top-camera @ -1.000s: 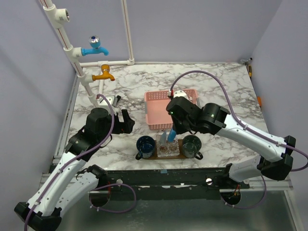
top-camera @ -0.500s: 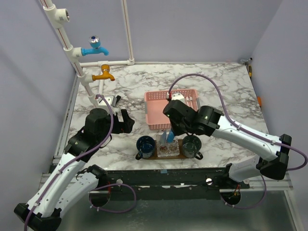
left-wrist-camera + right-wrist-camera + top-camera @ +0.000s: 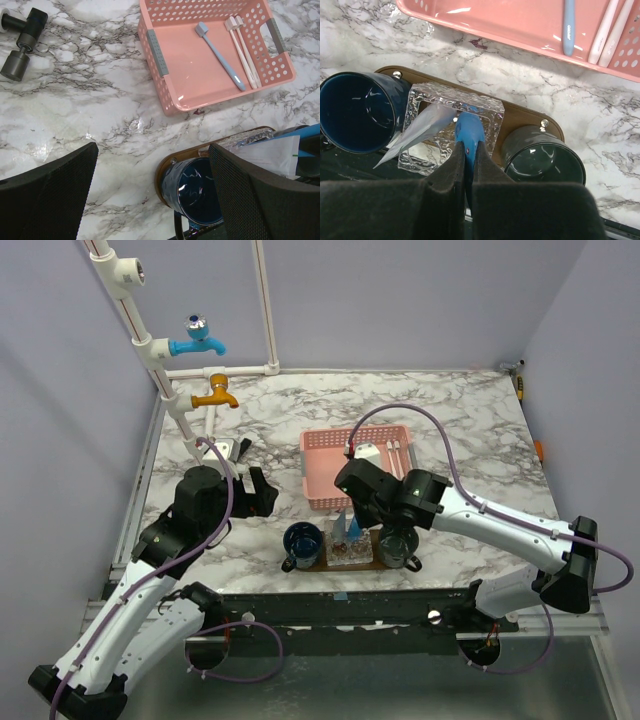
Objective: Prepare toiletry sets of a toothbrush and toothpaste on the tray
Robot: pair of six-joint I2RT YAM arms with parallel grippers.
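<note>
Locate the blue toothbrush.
In the left wrist view, the blue toothbrush lies flat in the pink basket, beside two white toothbrushes.

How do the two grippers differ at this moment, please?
The left gripper is wide open and empty; the right gripper is shut on a blue item. The left gripper hangs over the marble table near the pink basket; the right gripper is over the clear holder on the tray. Both are black.
</note>
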